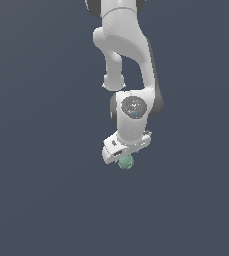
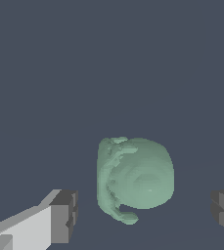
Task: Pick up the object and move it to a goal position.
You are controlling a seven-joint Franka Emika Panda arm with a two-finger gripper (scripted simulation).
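Observation:
The object point(image 2: 135, 178) is a pale mint-green lumpy blob lying on the dark grey floor. In the wrist view it sits between my two grey fingertips point(image 2: 64, 215), with clear gaps on both sides, so nothing touches it. My gripper point(image 2: 145, 215) is open around it. In the exterior view the white arm reaches down from the top, and the object point(image 1: 126, 162) peeks out just under the gripper point(image 1: 120, 159), partly hidden by the hand.
Only the plain dark grey floor point(image 1: 41, 190) surrounds the arm; no other objects or markers show in either view.

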